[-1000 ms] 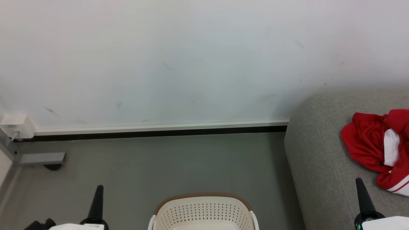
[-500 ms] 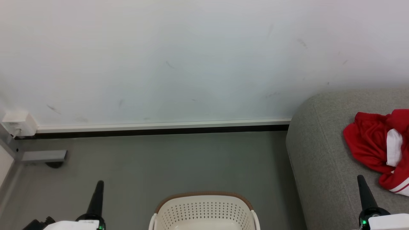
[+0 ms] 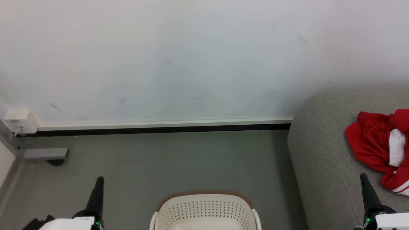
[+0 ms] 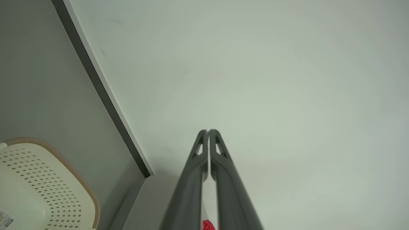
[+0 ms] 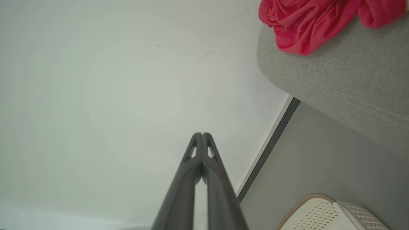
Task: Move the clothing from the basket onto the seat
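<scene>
Head view: basket [image 3: 206,207] sits on the floor [image 3: 159,159] at bottom centre, its near part cut off by the frame. The part that shows is bare cream plastic with no red in it. Seat [image 3: 322,159] stands to the right of the basket. The clothing [image 3: 370,143] lies on the seat, well right of the basket: a crumpled red heap with a white panel and a striped hem, running off the frame edge. Left gripper [image 3: 99,180] hangs left of the basket and right gripper [image 3: 363,177] right of it, over the seat's front. Both point up toward the wall [image 3: 191,64], apart from everything.

Left wrist view: the left gripper [image 4: 208,131] has its fingers pressed together, nothing pinched, aimed at the wall. Basket corner [image 4: 38,179] sits off to the lower left, tan rim visible, holes empty. A tiny red speck shows low between the fingers; likely the far clothing, hard to tell.

Right wrist view: the right gripper [image 5: 202,134] is also pressed together and empty. The clothing [image 5: 303,25] is bunched at the seat's rounded edge [image 5: 335,73], folds soft and loose, far up from the basket rim [image 5: 319,210].

Judgement: a drop-off looks done and the arms are parked between moves. The task may be complete, but the basket's near half is hidden. The next move calls for looking down into the basket. If a garment remains, a gripper must spread, reach in and pinch a fold. The heap's overhang at the seat's edge could slip.
</scene>
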`<state>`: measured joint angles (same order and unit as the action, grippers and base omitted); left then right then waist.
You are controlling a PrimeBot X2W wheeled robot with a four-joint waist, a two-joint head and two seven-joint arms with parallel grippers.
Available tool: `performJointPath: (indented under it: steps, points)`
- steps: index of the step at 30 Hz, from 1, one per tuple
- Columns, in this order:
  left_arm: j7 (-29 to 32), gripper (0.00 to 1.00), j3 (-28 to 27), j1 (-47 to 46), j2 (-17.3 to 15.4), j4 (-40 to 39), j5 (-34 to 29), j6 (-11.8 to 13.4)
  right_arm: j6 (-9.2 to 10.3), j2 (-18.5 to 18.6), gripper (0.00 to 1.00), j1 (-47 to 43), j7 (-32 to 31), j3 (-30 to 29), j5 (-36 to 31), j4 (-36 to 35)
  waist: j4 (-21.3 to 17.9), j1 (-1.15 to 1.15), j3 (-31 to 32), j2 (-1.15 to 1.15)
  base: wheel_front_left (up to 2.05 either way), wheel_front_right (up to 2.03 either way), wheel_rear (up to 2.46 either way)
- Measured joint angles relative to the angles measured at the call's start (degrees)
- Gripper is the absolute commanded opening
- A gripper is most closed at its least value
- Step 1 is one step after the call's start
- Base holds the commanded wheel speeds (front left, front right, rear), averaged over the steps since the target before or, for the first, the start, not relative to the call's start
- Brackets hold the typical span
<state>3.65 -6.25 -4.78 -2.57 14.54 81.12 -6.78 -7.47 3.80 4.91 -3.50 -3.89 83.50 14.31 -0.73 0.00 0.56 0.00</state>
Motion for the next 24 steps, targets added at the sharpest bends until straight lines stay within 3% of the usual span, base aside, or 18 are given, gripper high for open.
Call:
performJointPath:
  steps: [24]
  points:
    - [2.6, 0.0, -0.3, -1.1, -0.1, -0.3, 10.0, -0.5, -0.01, -0.6, 0.0, 0.9, -2.6, -2.2, 8.1, -0.1, 0.7, 0.0, -0.7, 0.0, 0.0, 0.0, 0.0]
